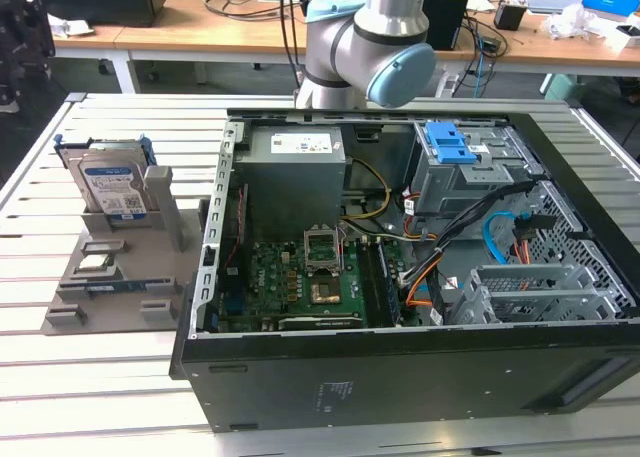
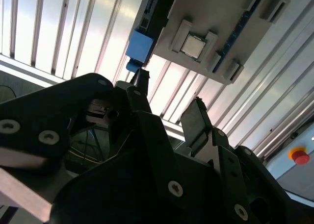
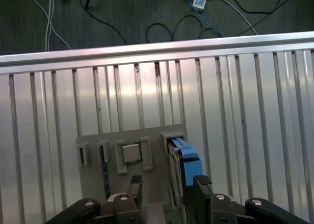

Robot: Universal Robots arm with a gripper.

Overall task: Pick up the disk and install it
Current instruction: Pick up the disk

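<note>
Disk [image 1: 112, 187] upright in holder [image 1: 166, 215], exterior view's left of computer case [image 1: 400, 382].

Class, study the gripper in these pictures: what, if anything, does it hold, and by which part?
Nothing is held. The gripper is open, with an empty gap between its fingers. The disk stands ungripped in its grey holder.

The disk [image 1: 112, 189] stands in the grey holder [image 1: 168, 209], its lower part hidden behind the holder's front wall, and its label print is too small to tell. In the first wrist view it sits edge-on in the holder, its near end hidden behind the gripper [image 3: 168, 181], whose body the picture's edge cuts off. The arm [image 1: 370, 39] beyond the computer case is cut off above.
</note>
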